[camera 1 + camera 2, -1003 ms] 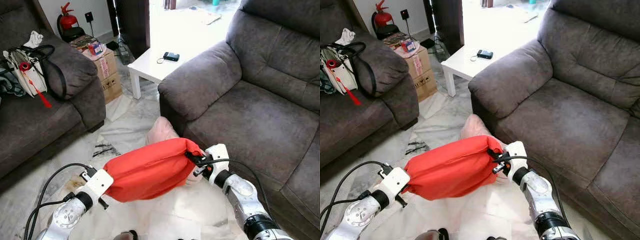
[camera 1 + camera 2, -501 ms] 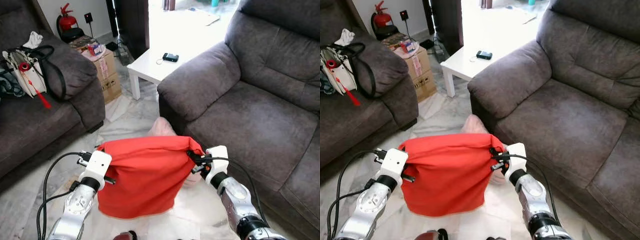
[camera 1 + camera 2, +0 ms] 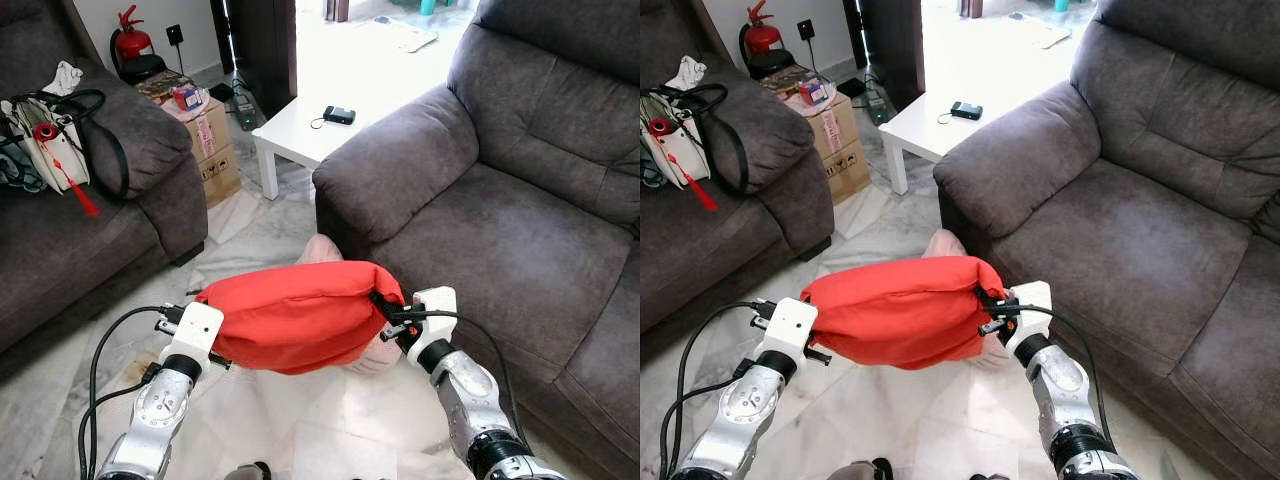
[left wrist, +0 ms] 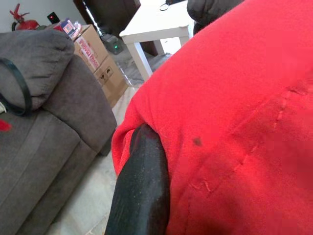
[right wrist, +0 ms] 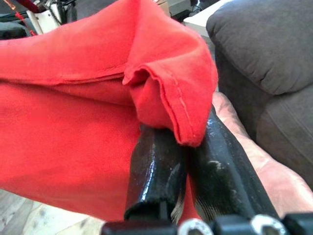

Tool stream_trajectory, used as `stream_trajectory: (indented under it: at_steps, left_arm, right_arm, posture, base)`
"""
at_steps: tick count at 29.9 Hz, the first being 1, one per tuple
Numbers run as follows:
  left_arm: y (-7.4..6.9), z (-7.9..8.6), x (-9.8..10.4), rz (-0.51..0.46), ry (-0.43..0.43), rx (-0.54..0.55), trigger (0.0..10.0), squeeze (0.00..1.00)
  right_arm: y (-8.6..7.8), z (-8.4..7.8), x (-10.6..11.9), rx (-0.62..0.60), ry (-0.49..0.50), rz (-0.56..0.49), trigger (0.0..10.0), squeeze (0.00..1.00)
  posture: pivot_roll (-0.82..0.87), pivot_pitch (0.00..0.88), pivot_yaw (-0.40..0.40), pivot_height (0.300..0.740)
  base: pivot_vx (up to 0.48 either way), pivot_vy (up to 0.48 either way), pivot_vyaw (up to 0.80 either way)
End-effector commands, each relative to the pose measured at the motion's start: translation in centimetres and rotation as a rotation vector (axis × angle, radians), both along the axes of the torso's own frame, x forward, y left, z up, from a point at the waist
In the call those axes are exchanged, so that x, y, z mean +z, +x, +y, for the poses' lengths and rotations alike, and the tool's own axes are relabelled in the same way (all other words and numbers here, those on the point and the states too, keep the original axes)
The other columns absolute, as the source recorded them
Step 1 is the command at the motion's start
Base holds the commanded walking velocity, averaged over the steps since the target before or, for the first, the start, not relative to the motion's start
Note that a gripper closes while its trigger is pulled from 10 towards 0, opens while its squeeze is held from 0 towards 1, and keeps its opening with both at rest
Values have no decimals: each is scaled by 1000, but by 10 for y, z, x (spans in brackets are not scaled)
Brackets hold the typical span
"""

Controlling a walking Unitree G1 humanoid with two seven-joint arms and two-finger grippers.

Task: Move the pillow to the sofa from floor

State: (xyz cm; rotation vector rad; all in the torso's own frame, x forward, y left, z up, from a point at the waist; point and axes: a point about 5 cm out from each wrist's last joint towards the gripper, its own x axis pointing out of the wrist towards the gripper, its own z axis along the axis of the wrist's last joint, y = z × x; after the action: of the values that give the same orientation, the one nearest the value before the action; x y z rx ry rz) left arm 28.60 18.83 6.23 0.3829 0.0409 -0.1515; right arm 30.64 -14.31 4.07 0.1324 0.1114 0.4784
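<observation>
Pillow (image 3: pixel 295 315) hangs stretched between left gripper (image 3: pixel 213 340) and right gripper (image 3: pixel 390 312), fingers pinched on opposite corners, keeping it clear of the floor (image 3: pixel 250 240) for the sofa (image 3: pixel 500 240).

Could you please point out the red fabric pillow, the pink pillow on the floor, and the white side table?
red fabric pillow (image 3: pixel 295 312), left eye view, top middle.
pink pillow (image 3: pixel 318 250), left eye view, exposed upper end.
white side table (image 3: pixel 300 122), left eye view, bare tabletop.

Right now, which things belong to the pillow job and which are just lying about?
In the job: red pillow, left claw and right claw shut on it, sofa.

Lying about: pink pillow, white table, cardboard boxes, handbag, fire extinguisher.
</observation>
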Motion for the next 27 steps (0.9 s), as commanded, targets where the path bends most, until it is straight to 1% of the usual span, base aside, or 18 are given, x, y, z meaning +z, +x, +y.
stream_trajectory:
  at_steps: [1, 3, 6, 9, 13, 19, 22, 27]
  left_arm:
    - [7, -1, 17, -96, -21, -3, 10000, 0]
    - [10, -6, 21, -116, -28, -10, 10000, 0]
    - [11, -9, 24, -128, -27, -22, 10000, 0]
    - [12, -11, 27, -139, -35, -32, 10000, 0]
    - [12, -11, 25, -137, -56, -14, 10000, 0]
    - [13, -10, 24, -137, -63, -3, 10000, 0]
    - [13, -10, 24, -138, -63, -3, 10000, 0]
    - [13, -10, 24, -136, -61, -2, 10000, 0]
  right_arm:
    - [-1, 4, 4, 19, -5, -42, 10000, 0]
    - [-2, 8, 4, 33, -16, -49, 10000, 0]
    - [-1, 6, 5, 10, -11, -60, 10000, 0]
    - [1, -3, 5, -83, -57, -67, 10000, 0]
    - [2, -8, 4, -145, -59, -64, 10000, 0]
    - [1, -8, 2, -152, -65, -43, 10000, 0]
    - [1, -9, 1, -169, -57, -34, 10000, 0]
    - [2, -10, 1, -171, -77, -35, 10000, 0]
  posture:
    - [157, 156, -33, 740]
    - [157, 159, -34, 740]
    - [158, 161, -34, 740]
    - [159, 162, -31, 740]
    - [156, 160, -31, 740]
    - [157, 158, -29, 740]
    - [157, 157, -28, 740]
    - [152, 153, -28, 740]
  base:
    - [0, 0, 0]
    - [0, 0, 0]
    - [0, 0, 0]
    - [0, 0, 0]
    - [0, 0, 0]
    - [0, 0, 0]
    - [0, 0, -800]
    - [0, 0, -800]
